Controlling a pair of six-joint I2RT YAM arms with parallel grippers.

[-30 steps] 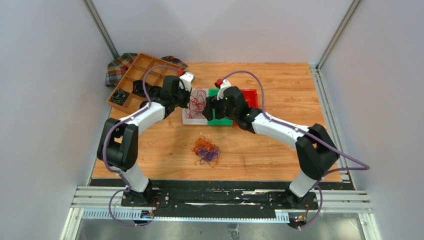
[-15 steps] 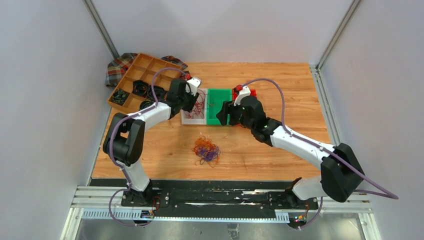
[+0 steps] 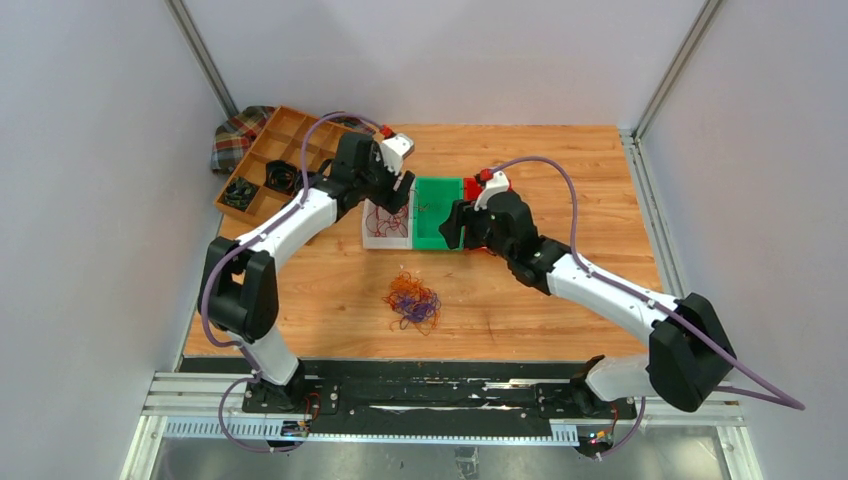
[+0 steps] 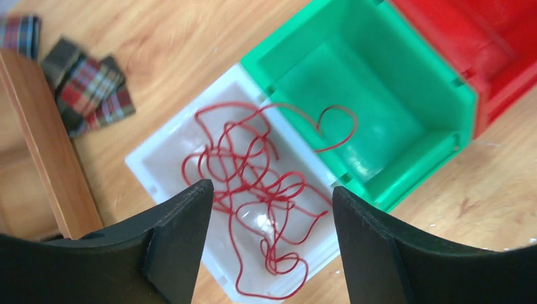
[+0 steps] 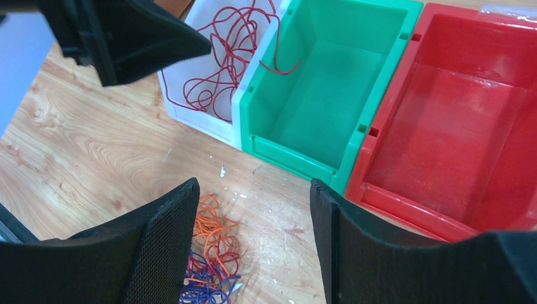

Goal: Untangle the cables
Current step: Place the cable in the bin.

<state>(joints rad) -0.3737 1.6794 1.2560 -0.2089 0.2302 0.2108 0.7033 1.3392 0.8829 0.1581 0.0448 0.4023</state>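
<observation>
Both wide and empty, the left tool (image 4: 271, 188) hangs over red wires (image 4: 253, 190) in the white bin (image 4: 166, 147), the right tool (image 5: 253, 187) by the green bin (image 5: 316, 95), red bin (image 5: 456, 120) and tangled clump (image 5: 212, 253).

Wooden table (image 3: 547, 312): 3 bins (image 3: 432, 232), cable clump (image 3: 412, 300), tray (image 3: 285, 128), cloth (image 3: 236, 135).

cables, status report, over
Left gripper open over white bin, right gripper open, both empty. Red cables in white bin, spilling into green bin. Orange-purple clump tangled on table. Nothing blocking.

Overhead and both near wrist views share the green bin (image 3: 437, 215).
</observation>
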